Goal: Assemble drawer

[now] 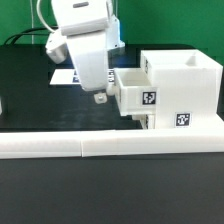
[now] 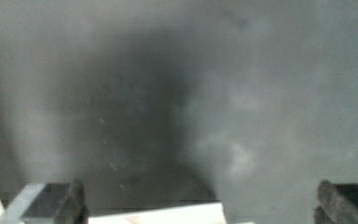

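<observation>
The white drawer housing (image 1: 185,85) stands at the exterior view's right on the black table, with tags on its front. A small white tray (image 1: 135,92) sticks out of its left side, partly slid in, with a tag on its face; a second tray's edge shows just below it. My gripper (image 1: 100,97) hangs just left of the tray, close up to it. In the wrist view the two dark fingertips (image 2: 55,205) stand far apart with only blurred grey surface and a white edge (image 2: 158,214) between them. The gripper is open and empty.
A long low white border rail (image 1: 100,147) runs along the front of the table. The marker board (image 1: 62,76) lies flat behind the gripper, mostly hidden by the arm. A small white object (image 1: 2,105) sits at the exterior view's left edge.
</observation>
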Available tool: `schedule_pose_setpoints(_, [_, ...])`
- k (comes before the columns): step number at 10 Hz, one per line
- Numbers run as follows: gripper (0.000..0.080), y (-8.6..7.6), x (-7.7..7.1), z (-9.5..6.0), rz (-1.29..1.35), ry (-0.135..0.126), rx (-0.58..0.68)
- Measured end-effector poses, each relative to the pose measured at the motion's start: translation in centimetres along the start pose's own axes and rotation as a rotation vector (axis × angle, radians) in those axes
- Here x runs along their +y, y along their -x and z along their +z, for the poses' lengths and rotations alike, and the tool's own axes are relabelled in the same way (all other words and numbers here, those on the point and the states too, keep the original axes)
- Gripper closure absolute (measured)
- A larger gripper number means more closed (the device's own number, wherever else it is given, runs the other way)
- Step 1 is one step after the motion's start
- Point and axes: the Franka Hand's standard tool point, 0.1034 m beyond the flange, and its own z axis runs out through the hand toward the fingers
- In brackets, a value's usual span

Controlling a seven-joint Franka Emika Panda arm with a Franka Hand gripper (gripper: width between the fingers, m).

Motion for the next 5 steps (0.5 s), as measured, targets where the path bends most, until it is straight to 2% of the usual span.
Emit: schedule_pose_setpoints(5, [0.0151, -3.8, 0.0, 0.7, 0.053, -0.01, 0.013])
